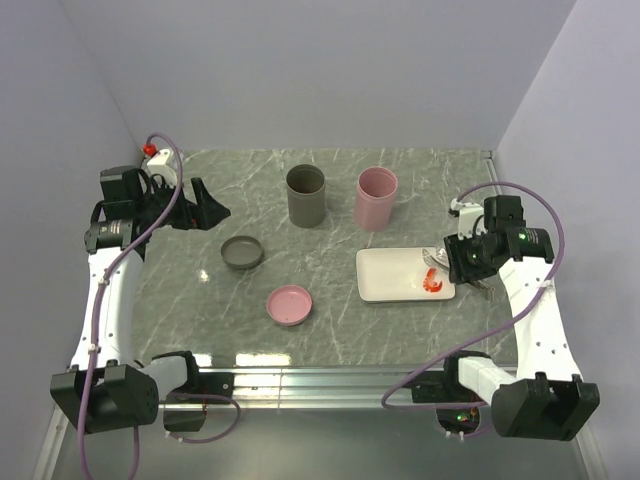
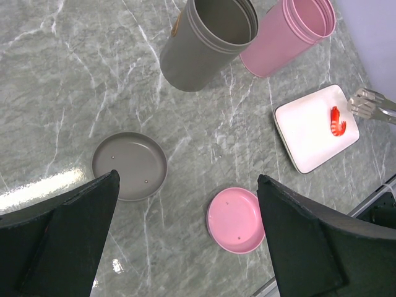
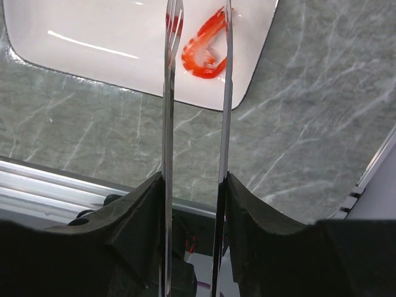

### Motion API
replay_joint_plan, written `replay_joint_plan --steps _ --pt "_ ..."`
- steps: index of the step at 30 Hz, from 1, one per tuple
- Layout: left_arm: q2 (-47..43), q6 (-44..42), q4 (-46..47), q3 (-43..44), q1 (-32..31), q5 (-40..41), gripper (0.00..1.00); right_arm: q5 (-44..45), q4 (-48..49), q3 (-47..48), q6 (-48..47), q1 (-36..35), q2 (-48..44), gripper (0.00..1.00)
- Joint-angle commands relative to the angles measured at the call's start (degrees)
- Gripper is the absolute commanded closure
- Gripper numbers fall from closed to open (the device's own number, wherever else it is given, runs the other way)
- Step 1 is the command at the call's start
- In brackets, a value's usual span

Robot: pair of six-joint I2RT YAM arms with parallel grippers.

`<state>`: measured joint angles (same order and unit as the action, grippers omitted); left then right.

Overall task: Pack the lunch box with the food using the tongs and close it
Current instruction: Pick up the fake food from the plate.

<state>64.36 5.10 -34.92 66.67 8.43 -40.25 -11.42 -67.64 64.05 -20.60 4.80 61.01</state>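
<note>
My right gripper clasps the tongs by both arms. Their tips stand spread over the white tray — the red-orange shrimp lies at the tray's right end, between the tips, unpinched. Left of the tray lie a grey lid and a pink lid. My left gripper hangs far left of the tray — jaws wide apart.

A grey-green marbled table with pale veins stood in a plain corner, shut in by a pale lavender back wall, left wall and right wall. A silvery metal rail ran along its near edge. Soft light glinted off the surface.
</note>
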Motion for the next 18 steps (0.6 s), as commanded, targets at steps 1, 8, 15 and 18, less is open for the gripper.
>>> replay_joint_plan --steps 1,8,15,18 --pt "-1.2 -1.1 1.3 1.1 0.0 -1.0 0.01 2.3 1.5 -0.9 2.8 0.6 0.8 0.51" --pt "-1.7 -1.4 2.5 -0.6 0.0 -0.7 0.01 4.0 2.2 -2.6 3.6 0.7 3.3 0.49" --pt "-1.7 -1.8 3.2 -1.3 0.0 -0.6 0.01 4.2 2.9 -4.3 3.7 0.8 5.2 0.46" --pt "-1.5 -1.9 3.3 -1.3 0.0 -0.4 0.00 3.3 3.5 -4.9 3.6 1.0 6.4 0.46"
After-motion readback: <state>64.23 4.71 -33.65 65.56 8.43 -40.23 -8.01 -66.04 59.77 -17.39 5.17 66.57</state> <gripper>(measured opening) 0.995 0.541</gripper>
